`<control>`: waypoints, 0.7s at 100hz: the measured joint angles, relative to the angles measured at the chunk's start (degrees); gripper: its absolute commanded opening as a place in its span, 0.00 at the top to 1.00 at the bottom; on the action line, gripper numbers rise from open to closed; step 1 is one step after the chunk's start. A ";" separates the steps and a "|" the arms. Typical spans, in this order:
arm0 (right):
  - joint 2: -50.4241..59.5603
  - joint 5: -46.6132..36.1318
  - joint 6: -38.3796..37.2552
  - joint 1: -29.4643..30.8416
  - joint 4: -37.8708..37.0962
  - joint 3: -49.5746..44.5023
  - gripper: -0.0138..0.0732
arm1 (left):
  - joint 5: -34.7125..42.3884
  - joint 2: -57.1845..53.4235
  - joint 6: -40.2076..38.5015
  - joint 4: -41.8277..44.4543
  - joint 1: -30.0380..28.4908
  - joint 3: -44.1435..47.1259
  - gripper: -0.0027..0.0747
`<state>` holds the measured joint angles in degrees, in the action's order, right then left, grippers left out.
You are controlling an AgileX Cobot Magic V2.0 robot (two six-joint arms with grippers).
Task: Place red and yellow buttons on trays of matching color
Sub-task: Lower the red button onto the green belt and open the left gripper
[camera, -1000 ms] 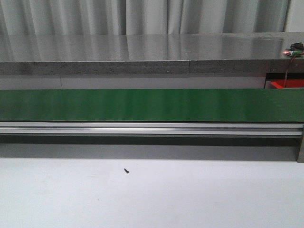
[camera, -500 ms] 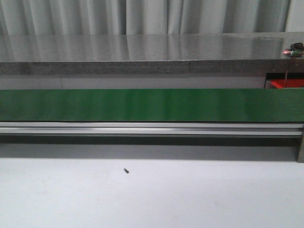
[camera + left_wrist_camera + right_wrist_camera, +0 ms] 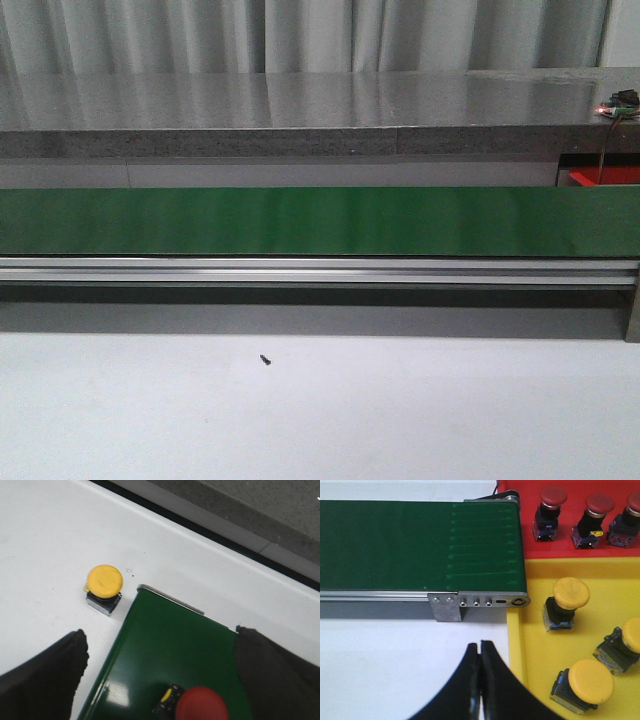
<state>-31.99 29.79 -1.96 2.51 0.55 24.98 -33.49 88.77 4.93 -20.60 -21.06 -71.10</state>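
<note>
In the left wrist view my left gripper (image 3: 160,632) is open above the end of the green conveyor belt (image 3: 175,635). A red button (image 3: 202,703) stands on the belt between the fingers, touching neither. A yellow button (image 3: 104,580) sits on the white table just off the belt's end. In the right wrist view my right gripper (image 3: 480,644) is shut and empty over the white table, beside the yellow tray (image 3: 610,580). That tray holds three yellow buttons (image 3: 571,592). The red tray (image 3: 560,550) behind it holds three red buttons (image 3: 553,496).
The belt's far end with its metal bracket (image 3: 445,607) abuts both trays. In the front view the green belt (image 3: 320,220) spans the width, a small black screw (image 3: 266,359) lies on the white table, and a red tray corner (image 3: 605,177) shows at the right.
</note>
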 measured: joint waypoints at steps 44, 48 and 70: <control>0.00 0.00 0.00 0.00 0.00 0.00 0.92 | 1.03 9.58 0.00 0.21 -3.73 -2.86 0.24; 0.00 0.00 0.00 0.00 0.00 0.00 0.92 | 0.88 10.94 0.00 0.21 -3.73 -4.10 0.24; 0.00 0.00 0.00 0.00 0.00 0.00 0.92 | -2.13 19.04 -0.50 0.21 -3.73 -13.09 0.24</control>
<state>-31.99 29.79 -1.96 2.51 0.55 24.98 -35.62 107.81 4.43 -20.38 -24.80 -84.19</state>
